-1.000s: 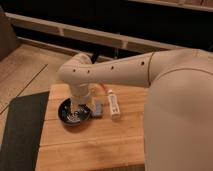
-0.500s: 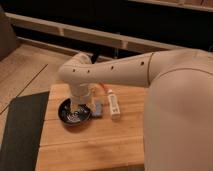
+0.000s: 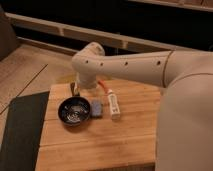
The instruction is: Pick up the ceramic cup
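Note:
The ceramic cup is hidden by my arm. A small blue-grey block stands on the wooden table, between the black bowl and the white tube with an orange-red end. My white arm reaches in from the right and bends down over the table's far left part. The gripper is the pale end of the arm. It is in plain view.
A dark mat lies on the floor left of the table. Dark shelving with a pale rail runs along the back. My robot body fills the right side.
The arm has moved clearly, up and back from the bowl. The bowl, the block and the tube are where they were.

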Robot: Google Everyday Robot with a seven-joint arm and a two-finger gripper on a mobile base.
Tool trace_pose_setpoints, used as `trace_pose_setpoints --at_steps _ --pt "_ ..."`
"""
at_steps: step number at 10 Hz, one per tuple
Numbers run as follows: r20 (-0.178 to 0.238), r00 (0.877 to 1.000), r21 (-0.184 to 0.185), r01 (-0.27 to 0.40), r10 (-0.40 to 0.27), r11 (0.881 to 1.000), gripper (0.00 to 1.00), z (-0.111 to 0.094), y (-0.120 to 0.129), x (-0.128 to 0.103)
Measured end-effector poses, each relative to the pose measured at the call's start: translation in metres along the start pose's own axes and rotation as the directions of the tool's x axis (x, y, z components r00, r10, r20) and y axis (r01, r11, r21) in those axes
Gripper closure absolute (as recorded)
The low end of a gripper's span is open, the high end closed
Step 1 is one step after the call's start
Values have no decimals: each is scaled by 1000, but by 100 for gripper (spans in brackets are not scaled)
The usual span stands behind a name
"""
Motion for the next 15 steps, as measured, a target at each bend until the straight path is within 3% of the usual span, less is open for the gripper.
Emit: trace_pose_setpoints --at_steps 6,9,11,15 --pt "9 1000 4 -4 4 1000 35 3 -5 -6" --pt "34 999 -38 -16 17 999 35 15 -26 -36" --pt "62 997 -90 57 -51 994 35 37 -42 -77" --pt "20 988 -99 154 -153 983 35 81 -59 -125"
